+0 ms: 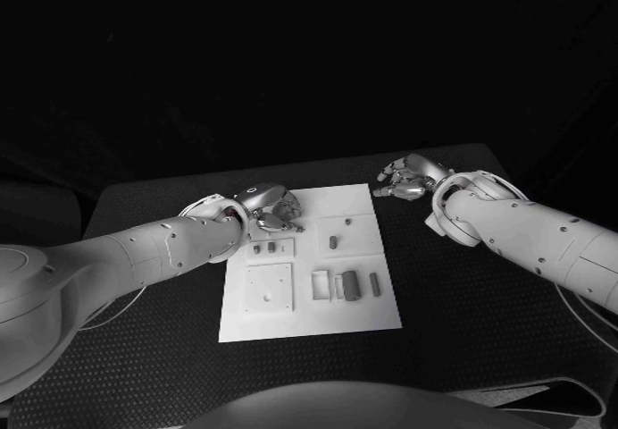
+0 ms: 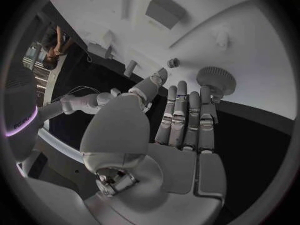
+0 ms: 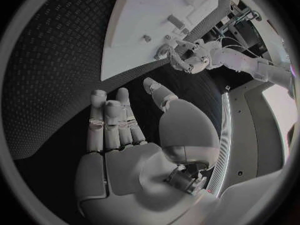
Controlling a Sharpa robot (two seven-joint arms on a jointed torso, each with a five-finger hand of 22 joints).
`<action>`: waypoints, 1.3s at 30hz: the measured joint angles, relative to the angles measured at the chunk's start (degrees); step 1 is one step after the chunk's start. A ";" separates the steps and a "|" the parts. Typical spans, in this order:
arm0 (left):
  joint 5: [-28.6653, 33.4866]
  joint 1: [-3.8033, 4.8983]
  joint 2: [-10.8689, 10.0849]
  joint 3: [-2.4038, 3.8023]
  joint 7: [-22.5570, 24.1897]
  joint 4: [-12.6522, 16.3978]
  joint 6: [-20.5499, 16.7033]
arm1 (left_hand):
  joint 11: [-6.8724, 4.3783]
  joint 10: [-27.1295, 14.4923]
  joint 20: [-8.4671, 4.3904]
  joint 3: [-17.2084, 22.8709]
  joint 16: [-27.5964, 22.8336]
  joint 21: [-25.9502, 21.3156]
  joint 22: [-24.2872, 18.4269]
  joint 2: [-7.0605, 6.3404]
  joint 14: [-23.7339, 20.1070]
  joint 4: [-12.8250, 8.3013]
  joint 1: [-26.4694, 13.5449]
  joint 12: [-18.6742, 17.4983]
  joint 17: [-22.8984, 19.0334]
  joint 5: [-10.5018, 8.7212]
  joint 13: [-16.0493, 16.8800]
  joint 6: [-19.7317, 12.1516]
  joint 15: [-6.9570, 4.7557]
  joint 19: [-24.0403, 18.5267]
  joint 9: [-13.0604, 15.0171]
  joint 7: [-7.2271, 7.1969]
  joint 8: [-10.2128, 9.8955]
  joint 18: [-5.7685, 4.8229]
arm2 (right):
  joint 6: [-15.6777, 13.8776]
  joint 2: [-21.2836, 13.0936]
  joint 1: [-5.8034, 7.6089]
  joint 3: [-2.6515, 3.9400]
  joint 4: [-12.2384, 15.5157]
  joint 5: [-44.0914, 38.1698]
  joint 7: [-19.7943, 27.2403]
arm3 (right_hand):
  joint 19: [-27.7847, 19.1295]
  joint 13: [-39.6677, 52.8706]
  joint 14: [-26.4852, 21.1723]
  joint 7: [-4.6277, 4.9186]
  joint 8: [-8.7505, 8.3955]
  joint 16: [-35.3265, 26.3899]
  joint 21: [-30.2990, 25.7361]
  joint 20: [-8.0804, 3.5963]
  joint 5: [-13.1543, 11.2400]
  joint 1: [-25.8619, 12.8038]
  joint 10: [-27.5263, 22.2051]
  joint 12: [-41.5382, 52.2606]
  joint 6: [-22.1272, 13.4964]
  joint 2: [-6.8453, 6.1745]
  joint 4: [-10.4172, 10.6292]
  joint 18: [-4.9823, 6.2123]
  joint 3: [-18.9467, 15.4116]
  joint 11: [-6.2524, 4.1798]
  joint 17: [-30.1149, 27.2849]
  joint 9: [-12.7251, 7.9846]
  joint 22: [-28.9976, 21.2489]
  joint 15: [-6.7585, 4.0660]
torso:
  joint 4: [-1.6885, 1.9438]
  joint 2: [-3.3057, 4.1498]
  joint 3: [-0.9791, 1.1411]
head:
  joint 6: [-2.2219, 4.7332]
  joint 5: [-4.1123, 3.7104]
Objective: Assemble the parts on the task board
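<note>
Black textured tabletop (image 1: 154, 357), dark surroundings. The white task board (image 1: 277, 322) lies flat at the middle of the tabletop and serves as the reference for all positions below.

Left hand (image 1: 271, 210): positioned over the board's far left corner. In the left wrist view the fingers (image 2: 187, 120) are extended, held side by side and slightly apart, the thumb set off to one side; nothing is held. A round toothed part (image 2: 215, 80) stands on the board just beyond the fingertips; whether they touch it cannot be determined.

Right hand (image 1: 405, 179): off the board, just beyond its far right corner, above bare tabletop. In the right wrist view the fingers (image 3: 112, 120) are extended and close together, thumb apart, palm empty.

Parts: several small pieces lie on the board. A group of oblong parts (image 1: 346, 284) sits in the near right area beside a rectangular recess. A square plate (image 1: 270, 288) lies in the near left area. One small piece (image 1: 335, 240) sits near the board's centre, apart from both hands.
</note>
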 measured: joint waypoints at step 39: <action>-29.42 10.23 4.78 -0.21 -32.87 11.52 20.91 | -1.97 2.41 -9.37 -1.31 8.25 8.28 0.00 -1.93 28.43 1.14 -6.46 4.46 8.04 0.00 2.92 -0.01 -10.46 28.93 -0.72 0.62 0.45 -0.89 | 0.20 -0.17 0.00 0.00 -0.61 0.00 -0.05 | 0.07 0.02 -0.12 0.00 0.00 0.00 0.00 0.12 0.00 0.00 0.00 0.00 0.00 0.00 0.16 0.00 0.16 0.00 0.00 -0.03 0.00 -0.12 | -0.20 0.10 0.24 | -0.18 -0.36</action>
